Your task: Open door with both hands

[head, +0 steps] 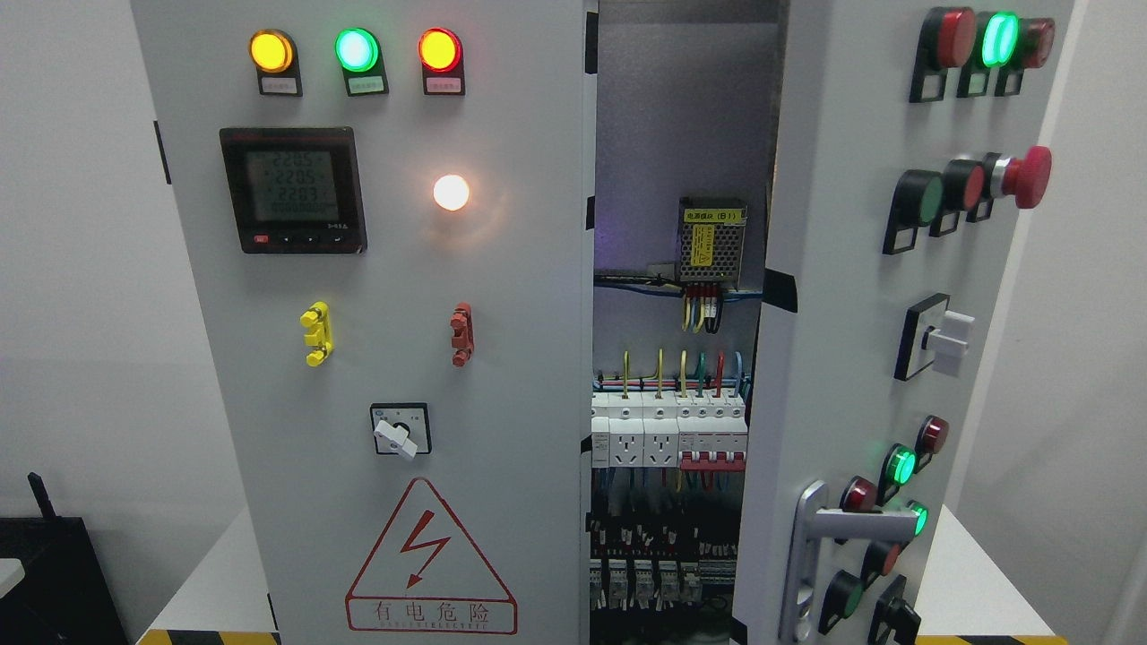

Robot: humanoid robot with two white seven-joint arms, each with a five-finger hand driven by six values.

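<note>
A grey electrical cabinet fills the head view. Its left door stands flush with the cabinet front and carries three lit lamps, a digital meter, a white glowing lamp, a rotary switch and a red warning triangle. The right door is swung partly outward, its face turned to the right. It bears a silver lever handle low down and several push buttons, including a red mushroom button. Between the doors the interior shows wiring, breakers and a power supply. Neither robot hand is visible.
The cabinet stands on a white table with yellow-black hazard tape along the front edge. A dark object sits at the lower left. Plain white walls lie behind on both sides.
</note>
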